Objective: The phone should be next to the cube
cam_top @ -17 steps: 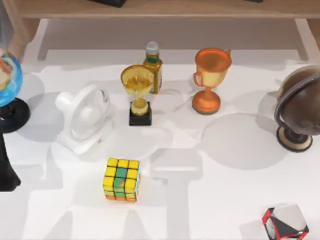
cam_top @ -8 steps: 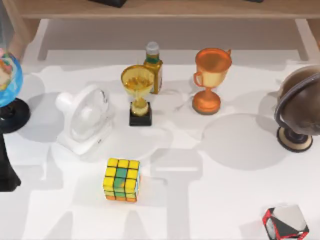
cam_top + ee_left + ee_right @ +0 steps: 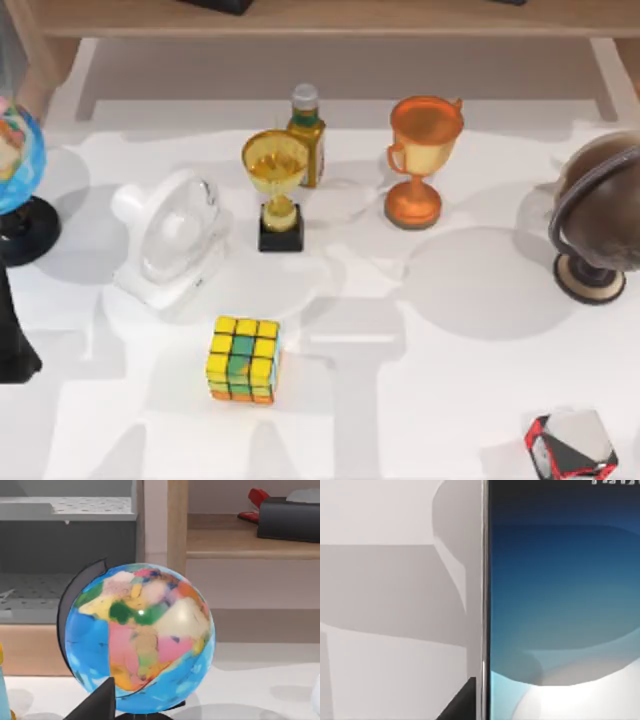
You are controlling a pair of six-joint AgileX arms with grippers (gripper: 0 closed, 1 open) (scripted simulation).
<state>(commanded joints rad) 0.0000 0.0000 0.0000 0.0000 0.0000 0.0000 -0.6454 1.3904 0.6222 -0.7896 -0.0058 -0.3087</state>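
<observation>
The cube (image 3: 243, 359) stands at the lower left of the counter (image 3: 450, 340). The phone (image 3: 560, 600) lies close under the right wrist camera, probably flat. I cannot tell either hand's state.

The top camera looked down at a slant on the white table (image 3: 450, 400), taking in its far edge and the foot of a wooden shelf (image 3: 330, 18) behind it. The left wrist camera faced level toward that shelf (image 3: 240, 542), close to the coloured globe (image 3: 142, 637) standing at the table's left edge (image 3: 15, 160), so these two views shared the globe and shelf. The right wrist camera sat very near the phone (image 3: 565, 605), beside bare tabletop (image 3: 395, 605).
</observation>
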